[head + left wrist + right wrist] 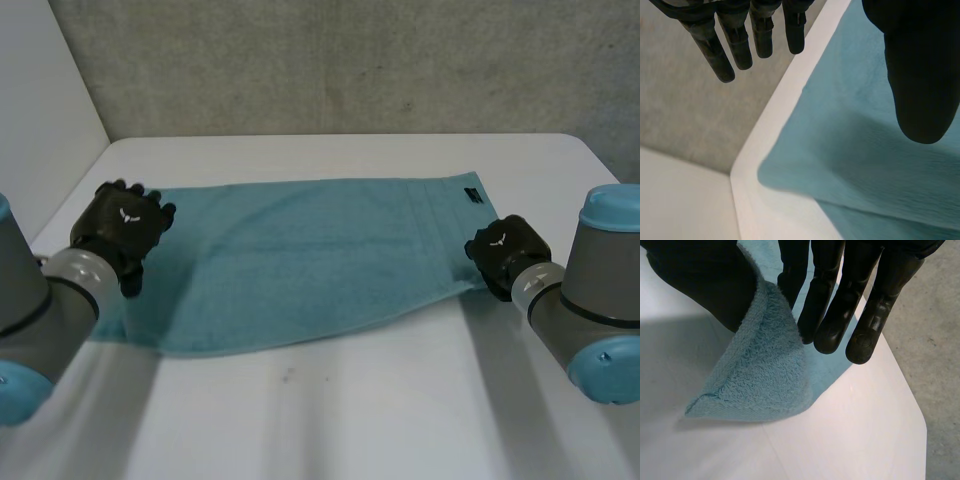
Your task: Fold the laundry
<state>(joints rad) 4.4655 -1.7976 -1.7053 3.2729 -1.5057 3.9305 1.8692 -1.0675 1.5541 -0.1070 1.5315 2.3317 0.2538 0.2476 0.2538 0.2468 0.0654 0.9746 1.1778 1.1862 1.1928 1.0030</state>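
Observation:
A teal towel [310,260] lies spread lengthwise across the white table [350,420], with a small black label [470,195] near its far right corner. My left hand [120,225] hovers over the towel's left end. In the left wrist view its fingers [735,40] are straight and apart from the thumb, above the towel [865,150], holding nothing. My right hand [508,250] is at the towel's right edge, near the front corner. In the right wrist view that hand [835,315] pinches the towel's corner [765,385] between thumb and fingers, and the corner is lifted off the table.
A grey wall [350,60] runs behind the table and a white panel [40,100] stands at the left. The table's far left corner [785,110] is close to my left hand. Bare tabletop [865,430] lies in front of the towel.

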